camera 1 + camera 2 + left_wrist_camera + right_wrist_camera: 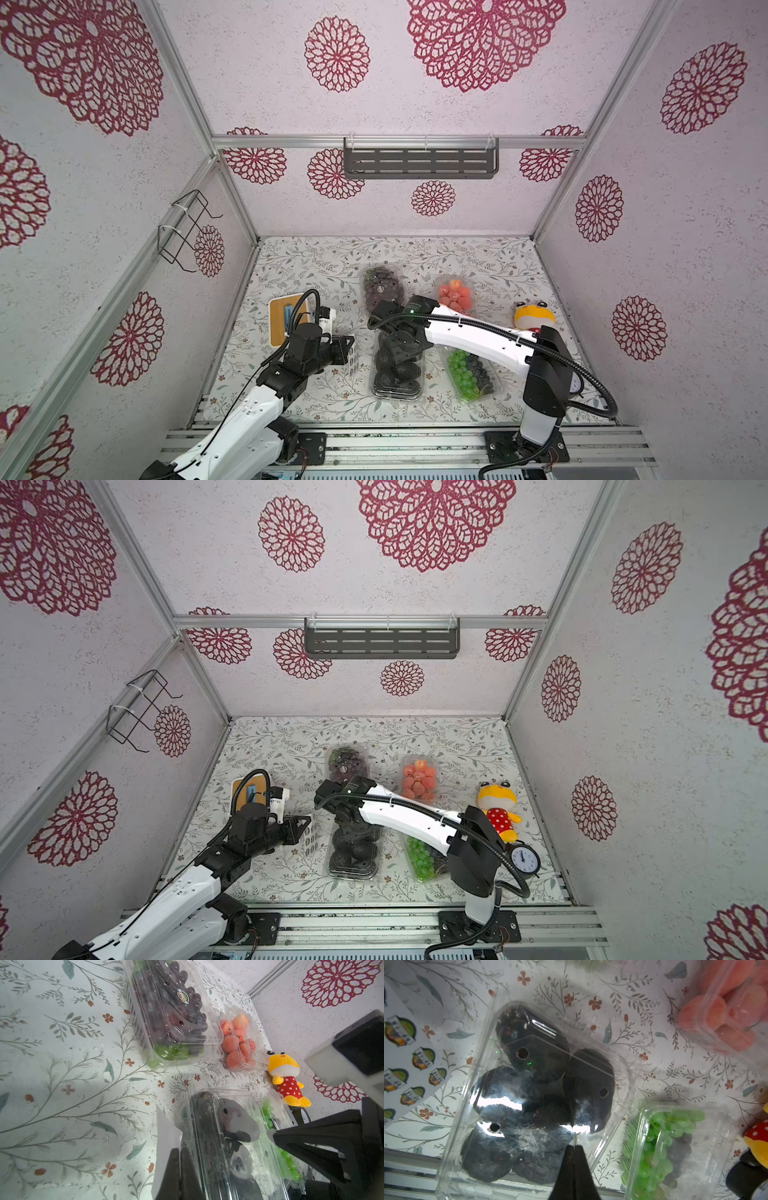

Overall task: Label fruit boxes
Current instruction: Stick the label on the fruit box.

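Left fingers pinch shut on the single sticker sheet, right fingers are closed together above the black-fruit box, at 7 o'clock among four fruit boxes.

**Colour key.** Black right gripper over the clear black-fruit box, its round fruit black. To the right of that gripper, the grape box shows bright green and black and the strawberry box orange-red. Beyond it, the purple-grape box is dark purple. At the black left gripper, a white sticker sheet carries green-and-orange rounds. Table cover: white, grey-green sprigs, rust flowers. Walls: pale, crimson rosettes.
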### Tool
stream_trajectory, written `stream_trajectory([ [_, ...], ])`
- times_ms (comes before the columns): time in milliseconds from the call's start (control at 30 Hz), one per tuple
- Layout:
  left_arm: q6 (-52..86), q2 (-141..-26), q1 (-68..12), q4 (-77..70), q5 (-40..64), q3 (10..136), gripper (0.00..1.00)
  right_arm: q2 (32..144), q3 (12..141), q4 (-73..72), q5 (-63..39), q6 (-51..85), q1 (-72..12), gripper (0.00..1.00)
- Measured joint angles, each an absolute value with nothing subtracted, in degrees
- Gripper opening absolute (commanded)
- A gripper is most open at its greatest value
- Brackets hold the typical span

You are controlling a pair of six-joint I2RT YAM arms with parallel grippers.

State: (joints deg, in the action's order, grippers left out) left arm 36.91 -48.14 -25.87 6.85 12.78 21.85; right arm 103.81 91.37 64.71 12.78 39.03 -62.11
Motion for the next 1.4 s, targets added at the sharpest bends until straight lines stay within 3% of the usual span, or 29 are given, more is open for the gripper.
stream_trajectory([
  [533, 36.9, -47.6, -27.5, 5.5, 14.4, 21.6, 0.0, 106.7, 89.3, 59.6, 7.0, 38.5, -63.1, 0.0],
  [733, 36.9, -47.6, -27.5, 5.5, 13.3, 21.6, 0.0, 103.1, 83.8, 53.9, 3.9, 38.2, -61.6, 0.0],
  [1000, 36.9, -48.6, -27.5, 5.6, 12.4, 21.6, 0.0, 98.1, 76.6, 45.1, -1.8, 37.6, -60.1, 0.26],
  [1400, 36.9, -55.1, -27.5, 4.9, 8.8, 21.8, 0.0, 93.2, 67.9, 31.6, -10.5, 37.5, -58.7, 0.29],
])
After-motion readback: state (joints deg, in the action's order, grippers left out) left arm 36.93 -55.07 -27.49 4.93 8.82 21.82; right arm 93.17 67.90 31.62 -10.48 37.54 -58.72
